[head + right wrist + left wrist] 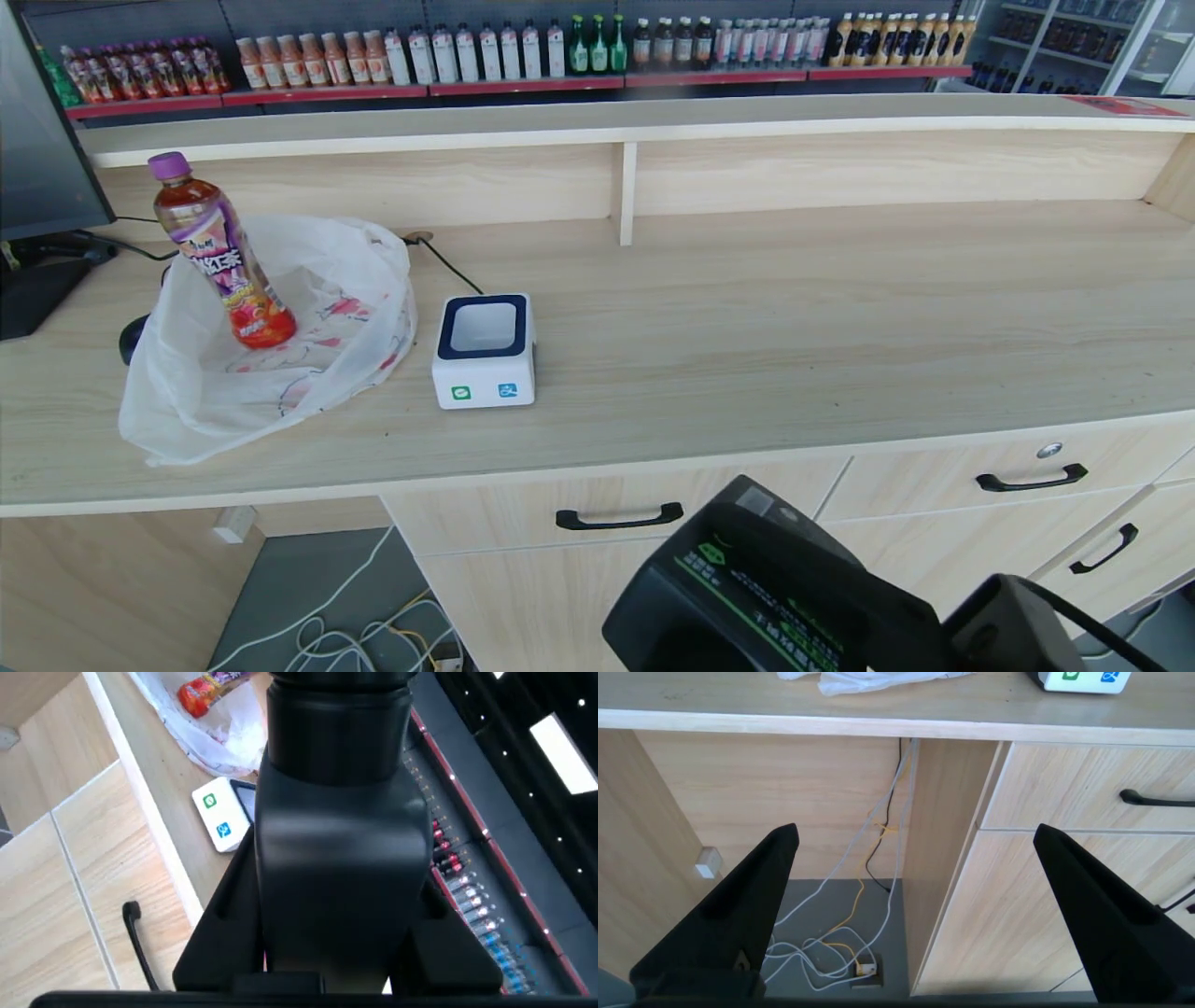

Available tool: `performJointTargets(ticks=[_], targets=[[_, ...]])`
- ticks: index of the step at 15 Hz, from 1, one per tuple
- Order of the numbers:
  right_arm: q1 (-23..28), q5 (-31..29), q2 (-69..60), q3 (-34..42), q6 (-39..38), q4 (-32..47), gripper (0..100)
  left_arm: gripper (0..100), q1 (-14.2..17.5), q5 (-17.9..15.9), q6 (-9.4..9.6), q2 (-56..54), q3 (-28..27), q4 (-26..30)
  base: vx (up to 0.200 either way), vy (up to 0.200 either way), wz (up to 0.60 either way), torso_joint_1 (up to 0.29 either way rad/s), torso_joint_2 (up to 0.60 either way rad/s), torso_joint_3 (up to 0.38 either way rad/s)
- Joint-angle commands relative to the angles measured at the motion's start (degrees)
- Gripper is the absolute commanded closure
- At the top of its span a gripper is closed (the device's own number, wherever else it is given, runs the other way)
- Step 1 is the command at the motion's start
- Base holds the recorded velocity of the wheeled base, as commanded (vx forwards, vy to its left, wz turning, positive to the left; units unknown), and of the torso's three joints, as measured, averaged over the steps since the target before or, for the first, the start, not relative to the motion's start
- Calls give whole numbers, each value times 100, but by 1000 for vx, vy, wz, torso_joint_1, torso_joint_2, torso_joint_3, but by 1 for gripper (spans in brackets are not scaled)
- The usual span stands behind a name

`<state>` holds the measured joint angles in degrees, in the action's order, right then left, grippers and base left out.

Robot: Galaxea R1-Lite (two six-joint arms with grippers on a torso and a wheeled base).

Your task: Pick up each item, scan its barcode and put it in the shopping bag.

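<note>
The bottle (224,257), purple-capped with reddish drink in it, stands tilted inside the white shopping bag (215,401) at the left of the head view, its base resting on the bag's crumpled plastic. Just to the right of the bag, on the pale wooden counter (794,317), sits the white scanner box (485,350) with a dark blue rim around its window; a thin black cord runs from behind it toward the counter's back wall. The left gripper (910,919) hangs below the counter's front edge, facing an open bay where loose cables (831,943) trail down to the floor; its jaws are spread wide with nothing between them. A black device (747,579) with green print lies across the lower right of the head view, in front of the drawers and their black handles (619,518). The same black body is held in the right gripper (327,952), whose jaws are closed on it. A dark monitor (37,121) stands at the upper left, and a shelf of bottles (523,47) runs along the top of the frame.
</note>
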<state>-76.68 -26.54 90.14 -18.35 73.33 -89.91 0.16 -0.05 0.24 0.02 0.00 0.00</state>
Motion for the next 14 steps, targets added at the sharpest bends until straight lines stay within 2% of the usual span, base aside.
performJointTargets(ticks=[1,4,6,8,9,11,12,14], targets=[[4,0,48,15,-416,-9,100,0,2,5,2,-2,0,0,0,0,0,0,0,0],[30,17,188,24,-1549,-9,100,0,2,5,2,-2,0,0,0,0,0,0,0,0],[285,17,303,15,-2288,-9,100,0,2,-4,2,-2,0,0,0,0,0,0,0,0],[452,342,540,-11,-2938,-9,100,0,2,5,2,-2,0,0,0,0,0,0,0,0],[663,351,742,-125,-3281,-9,100,0,2,-4,2,-2,0,0,0,0,0,0,0,0],[768,316,1094,-661,-4195,-9,100,0,2,-4,2,-2,0,0,0,0,0,0,0,0],[935,342,1120,-793,-4239,-9,100,0,2,-4,2,-2,0,0,0,0,0,0,0,0],[1454,369,1278,-1329,-5179,-9,100,0,2,-4,2,-2,0,0,0,0,0,0,0,0]])
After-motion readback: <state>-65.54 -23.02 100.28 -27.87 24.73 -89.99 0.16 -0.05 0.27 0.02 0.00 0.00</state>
